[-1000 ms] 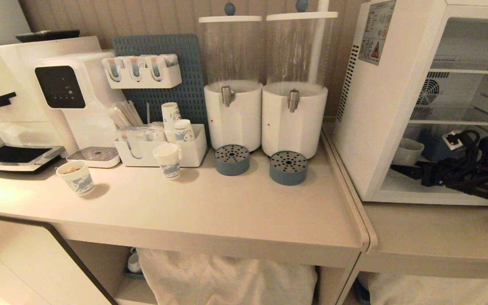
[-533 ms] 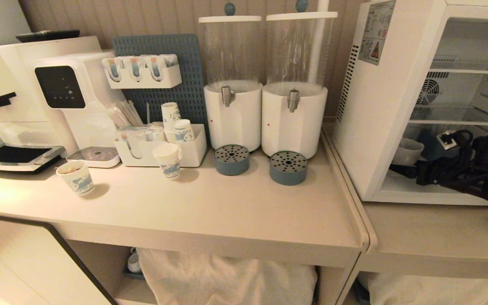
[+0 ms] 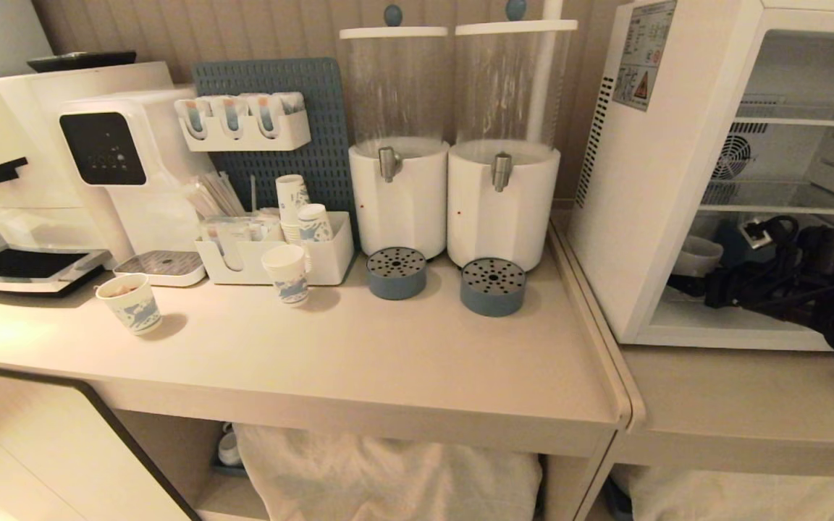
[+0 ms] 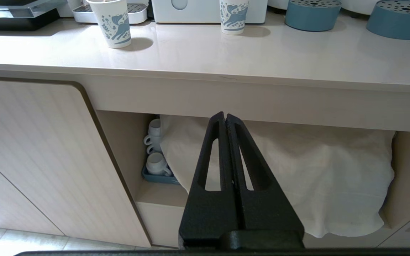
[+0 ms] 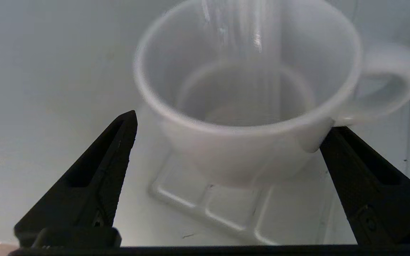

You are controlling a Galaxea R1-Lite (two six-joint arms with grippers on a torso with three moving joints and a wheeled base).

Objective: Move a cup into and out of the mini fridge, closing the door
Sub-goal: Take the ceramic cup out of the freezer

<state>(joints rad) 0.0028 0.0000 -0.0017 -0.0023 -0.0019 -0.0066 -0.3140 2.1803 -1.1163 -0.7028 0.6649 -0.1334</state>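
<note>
Sitting upright on the floor of the mini fridge, the cup is a small white ceramic one with a wide rim and a side handle, and it looks empty. In the head view it shows low in the fridge's open front, under the lower wire shelf and near the left inner wall. The right gripper reaches into that same bottom compartment from the right, its black arm and cables crossing the opening. Its fingers are spread wide, one on each side of the cup's lower body; the one on the handle side looks to be just at the cup (whether it touches cannot be told), while the other stands clear. Nothing is gripped. A ribbed raised patch on the fridge floor lies under and in front of the cup.

The fridge stands on the right-hand worktop, a warning sticker and vent slots on its side and a round fan at the back. On the neighbouring worktop are two clear drink dispensers, blue-printed paper cups and white drink machines.

The left gripper hangs low in front of the cabinet below the worktop, fingers pressed together, holding nothing.
</note>
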